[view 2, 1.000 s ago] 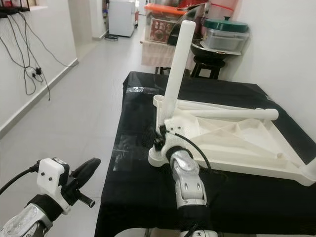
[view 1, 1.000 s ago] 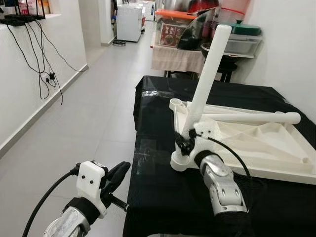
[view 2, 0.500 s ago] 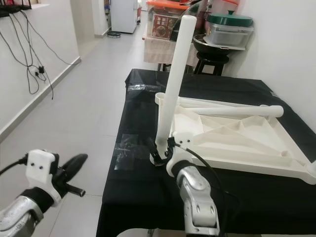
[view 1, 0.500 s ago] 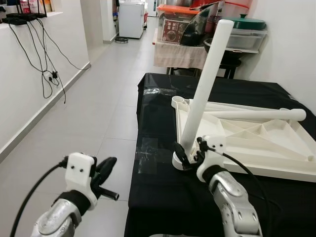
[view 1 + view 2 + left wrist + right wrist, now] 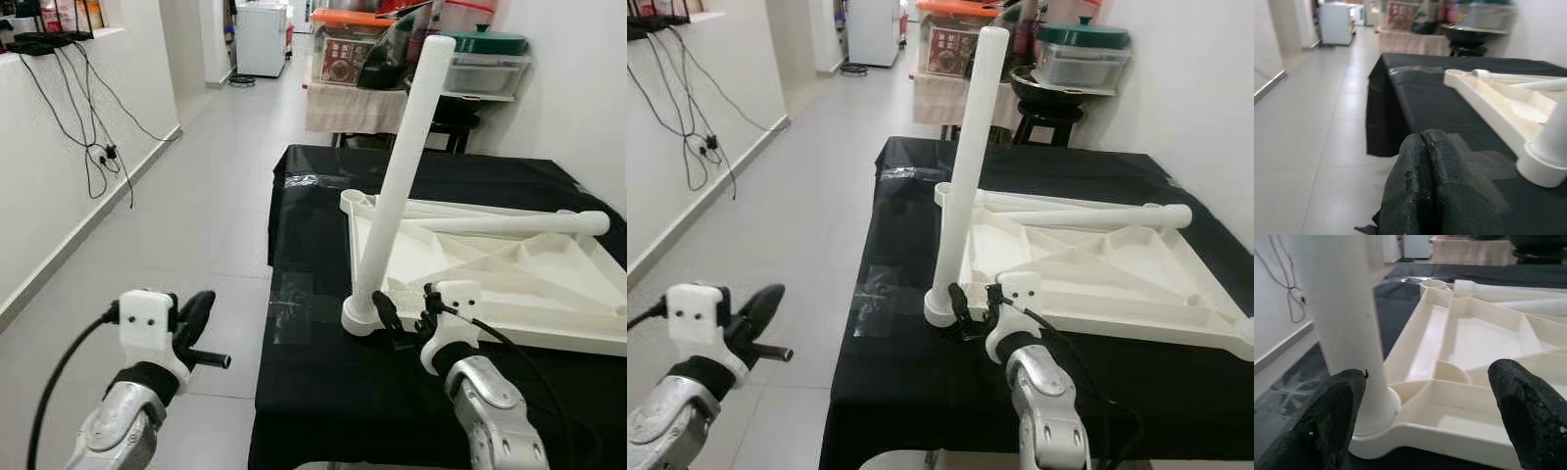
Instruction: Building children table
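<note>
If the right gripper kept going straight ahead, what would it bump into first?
Probably the near corner of the upside-down tabletop, beside the upright leg. The right gripper is open and points right at that corner, though depth is hard to judge.

We count one white tabletop (image 5: 509,284) lying underside-up on one black-draped bench (image 5: 323,392). Three white legs: one standing leg (image 5: 397,176), two lying legs (image 5: 519,224). Two grippers: left (image 5: 193,320), right (image 5: 404,318).
</note>
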### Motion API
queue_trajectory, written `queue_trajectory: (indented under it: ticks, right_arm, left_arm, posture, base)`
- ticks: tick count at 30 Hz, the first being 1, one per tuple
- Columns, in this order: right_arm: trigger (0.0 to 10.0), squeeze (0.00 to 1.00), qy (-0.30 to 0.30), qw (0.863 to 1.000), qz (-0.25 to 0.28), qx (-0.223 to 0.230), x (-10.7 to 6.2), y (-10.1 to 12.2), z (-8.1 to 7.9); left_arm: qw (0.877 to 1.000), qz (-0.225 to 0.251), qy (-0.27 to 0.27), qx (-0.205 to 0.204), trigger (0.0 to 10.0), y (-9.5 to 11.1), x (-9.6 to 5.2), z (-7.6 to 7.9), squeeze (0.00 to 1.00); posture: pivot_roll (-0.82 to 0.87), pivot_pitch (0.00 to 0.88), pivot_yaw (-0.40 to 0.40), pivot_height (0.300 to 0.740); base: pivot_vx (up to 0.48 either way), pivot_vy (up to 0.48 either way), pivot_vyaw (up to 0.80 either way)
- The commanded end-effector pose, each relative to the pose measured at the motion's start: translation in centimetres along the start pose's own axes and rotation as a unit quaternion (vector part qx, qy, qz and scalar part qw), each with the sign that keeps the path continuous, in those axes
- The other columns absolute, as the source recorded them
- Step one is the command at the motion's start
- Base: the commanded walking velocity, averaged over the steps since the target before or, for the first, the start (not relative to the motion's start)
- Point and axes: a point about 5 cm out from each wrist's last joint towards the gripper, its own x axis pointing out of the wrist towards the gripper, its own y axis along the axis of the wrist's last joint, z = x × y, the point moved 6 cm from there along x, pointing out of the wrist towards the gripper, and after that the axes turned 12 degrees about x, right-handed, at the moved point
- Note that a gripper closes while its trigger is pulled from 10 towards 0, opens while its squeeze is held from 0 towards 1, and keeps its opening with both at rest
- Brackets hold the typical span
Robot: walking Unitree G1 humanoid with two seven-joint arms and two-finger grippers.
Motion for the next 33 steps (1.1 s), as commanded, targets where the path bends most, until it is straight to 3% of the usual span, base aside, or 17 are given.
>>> queue_trajectory:
  ticks: [1, 23, 33]
  right_arm:
    - [10.0, 0.0, 0.002, 1.0, -0.003, 0.005, -0.3, 0.0, 0.1]
    - [10.0, 0.0, 0.074, 0.997, -0.013, 0.009, -2.0, -0.1, -1.5]
    - [10.0, 0.0, 0.091, 0.996, 0.0, 0.001, -1.1, 0.5, -3.1]
  left_arm:
    - [1.0, -0.007, -0.004, 0.005, 10.0, -0.5, 0.0, 0.0, 0.0]
    - [1.0, -0.011, -0.003, 0.028, 10.0, -0.8, 0.2, 0.1, 0.0]
    - [1.0, -0.002, 0.001, 0.017, 10.0, -0.2, 0.5, 0.1, 0.0]
  posture:
    - [-0.05, 0.0, -0.065, 0.74]
    - [-0.07, 0.0, -0.07, 0.74]
    - [-0.07, 0.0, -0.07, 0.74]
  base:
    - [0.0, 0.337, 0.0]
    - [0.0, 0.474, 0.0]
    - [0.0, 0.48, 0.0]
